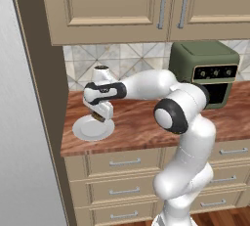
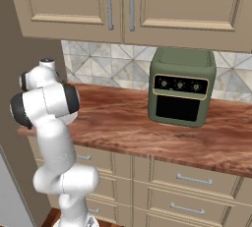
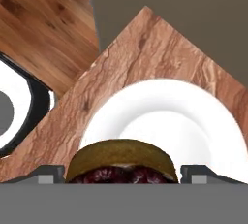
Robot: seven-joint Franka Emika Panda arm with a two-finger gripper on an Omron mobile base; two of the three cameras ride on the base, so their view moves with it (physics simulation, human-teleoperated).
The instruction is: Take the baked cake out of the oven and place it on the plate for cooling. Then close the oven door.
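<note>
One cake (image 3: 121,162), one plate (image 3: 164,121).
I saw the gripper (image 3: 121,172) closed on the cake, above the plate.

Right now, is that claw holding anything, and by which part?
Yes: the gripper holds the cake by its opposite sides, above the plate.

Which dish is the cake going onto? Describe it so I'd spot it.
Start at the reddish wooden counter under the tan cabinets. Near its left end, well left of the green appliance, lies the plate: round, shallow, whitish, directly beneath the claw.
</note>
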